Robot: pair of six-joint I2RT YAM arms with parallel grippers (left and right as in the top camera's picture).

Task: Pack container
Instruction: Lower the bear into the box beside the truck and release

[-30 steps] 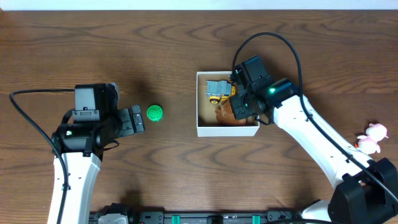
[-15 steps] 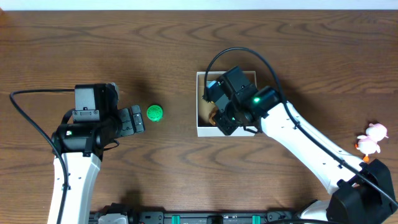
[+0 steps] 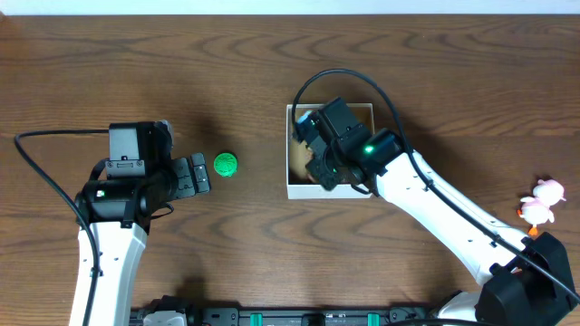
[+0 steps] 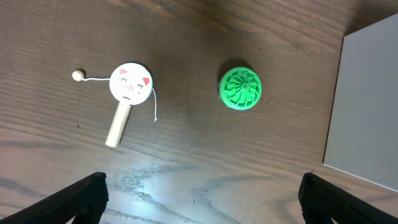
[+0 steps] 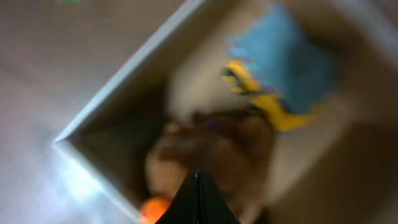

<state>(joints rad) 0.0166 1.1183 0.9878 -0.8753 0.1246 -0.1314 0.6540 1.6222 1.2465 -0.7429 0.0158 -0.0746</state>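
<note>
The container (image 3: 304, 191) is a square white-walled box with a tan inside, at the table's middle. In the blurred right wrist view its white wall (image 5: 124, 81) frames a brown plush toy (image 5: 217, 149) and a blue-and-yellow toy (image 5: 292, 62) inside. My right gripper (image 3: 319, 169) hangs over the box's left part, its fingers (image 5: 198, 180) pressed together with nothing between them, just above the brown toy. My left gripper (image 3: 201, 172) is open and empty (image 4: 202, 199), just left of a green ribbed disc (image 3: 226, 164), which also shows in the left wrist view (image 4: 240, 87).
A pig-face rattle drum with a wooden handle (image 4: 130, 83) lies left of the green disc, hidden under my left arm from overhead. The box's white wall (image 4: 367, 106) fills the right of that view. A pink toy (image 3: 542, 201) lies at the far right edge.
My right arm has swung left across the box, from its right side to over its left part. My left arm, the green disc and the box have not moved.
</note>
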